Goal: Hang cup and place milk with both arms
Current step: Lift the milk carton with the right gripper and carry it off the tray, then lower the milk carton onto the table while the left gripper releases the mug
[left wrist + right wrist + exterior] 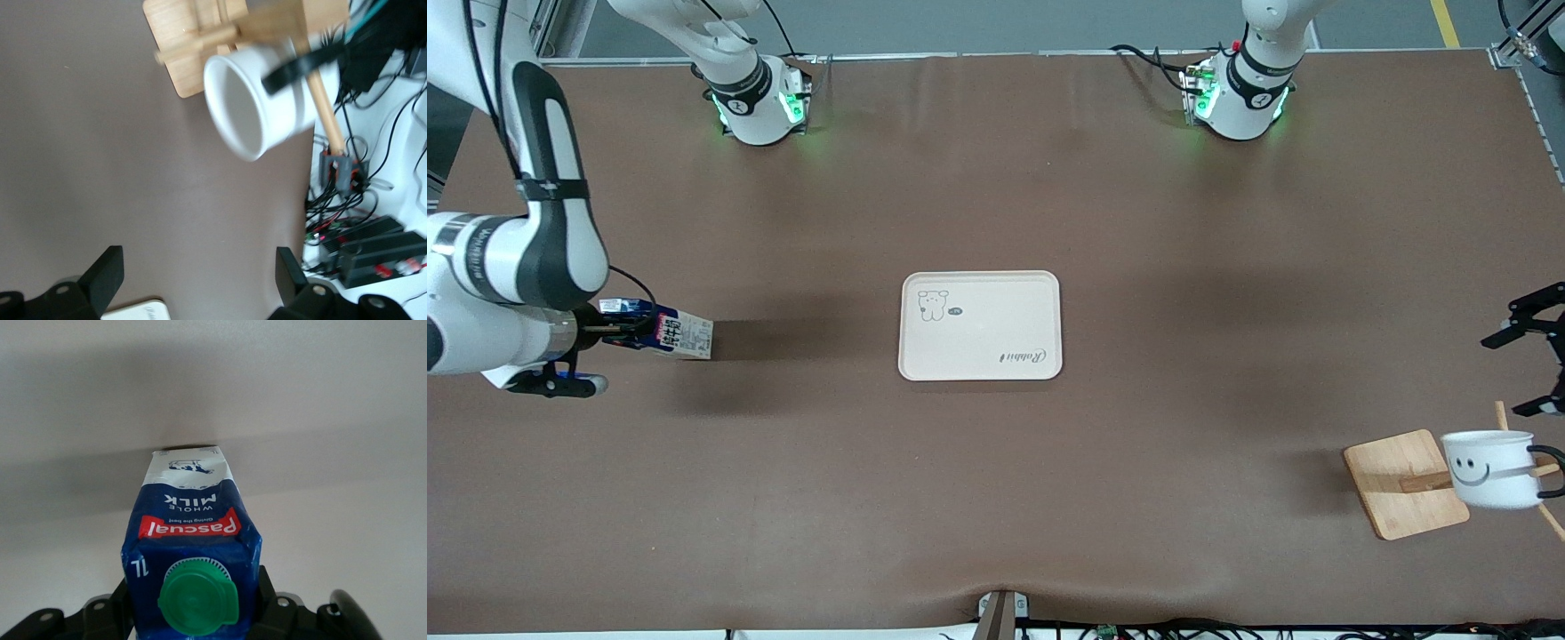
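**Milk in the right gripper, cup hung on the rack, tray bare between them**

While the brown table (996, 498) spreads wide under both arms, its largest item is the cream tray (980, 325) at the middle, with a small bear drawing and script on it and nothing lying in it. Toward the left arm's end, nearer the front camera than the tray, a wooden rack (1403, 484) stands on a square base; the cup (1490, 468) hangs on its peg, tipped on its side with the smiley face showing and the black handle around the peg. Above the rack the left gripper (1532, 348) hovers with its fingers (103, 277) spread wide, holding nothing. Toward the right arm's end, well apart from the tray, the right gripper (605, 330) is clamped on the blue top of the milk (680, 333), standing on bare table, green cap (198, 598) facing the wrist.
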Action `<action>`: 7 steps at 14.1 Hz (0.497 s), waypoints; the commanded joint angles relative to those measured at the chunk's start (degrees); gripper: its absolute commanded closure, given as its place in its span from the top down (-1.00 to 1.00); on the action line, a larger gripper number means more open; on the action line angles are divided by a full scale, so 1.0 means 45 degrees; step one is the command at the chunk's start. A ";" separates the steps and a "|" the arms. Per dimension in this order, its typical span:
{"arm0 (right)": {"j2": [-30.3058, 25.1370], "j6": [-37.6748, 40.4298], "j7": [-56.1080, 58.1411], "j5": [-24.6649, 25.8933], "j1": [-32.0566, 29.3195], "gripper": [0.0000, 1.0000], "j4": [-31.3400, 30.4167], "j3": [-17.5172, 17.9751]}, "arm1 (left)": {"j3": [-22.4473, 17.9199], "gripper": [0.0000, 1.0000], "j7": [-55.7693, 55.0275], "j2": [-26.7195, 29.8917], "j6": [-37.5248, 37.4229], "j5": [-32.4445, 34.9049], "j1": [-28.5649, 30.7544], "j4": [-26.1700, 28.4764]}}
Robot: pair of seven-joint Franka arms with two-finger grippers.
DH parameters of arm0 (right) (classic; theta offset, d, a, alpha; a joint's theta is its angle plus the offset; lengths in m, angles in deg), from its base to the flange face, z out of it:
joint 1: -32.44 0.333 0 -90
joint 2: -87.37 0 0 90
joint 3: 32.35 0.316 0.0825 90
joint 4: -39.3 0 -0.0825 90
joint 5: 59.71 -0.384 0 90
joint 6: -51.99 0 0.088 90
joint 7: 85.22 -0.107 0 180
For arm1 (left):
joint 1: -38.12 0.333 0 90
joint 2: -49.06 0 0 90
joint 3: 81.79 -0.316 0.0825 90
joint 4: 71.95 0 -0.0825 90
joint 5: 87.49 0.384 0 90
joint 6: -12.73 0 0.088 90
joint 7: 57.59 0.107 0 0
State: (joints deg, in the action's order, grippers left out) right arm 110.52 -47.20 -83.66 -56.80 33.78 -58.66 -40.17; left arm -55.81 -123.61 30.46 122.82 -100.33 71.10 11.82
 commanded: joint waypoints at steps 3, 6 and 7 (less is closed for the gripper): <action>-0.0398 -0.0280 -0.0074 0.0467 -0.0356 -1.00 -0.0399 0.0020 | 0.1624 1.00 0.0531 0.0324 -0.1123 0.1501 -0.0006 -0.0140; -0.0204 -0.0552 -0.0152 0.0408 -0.0453 -1.00 -0.0400 0.0020 | 0.3322 1.00 0.0570 0.0325 -0.2118 0.3473 0.0033 -0.0394; -0.0106 -0.0592 -0.0152 0.0370 -0.0569 -0.76 -0.0380 0.0020 | 0.3753 1.00 0.0783 0.0325 -0.2334 0.3730 0.0033 -0.0394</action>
State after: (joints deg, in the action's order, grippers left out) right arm 110.40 -48.80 -83.68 -56.07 32.38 -59.24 -40.78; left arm -42.40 -121.73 31.35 115.12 -86.79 70.73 10.79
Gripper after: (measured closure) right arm 0.300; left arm 0.000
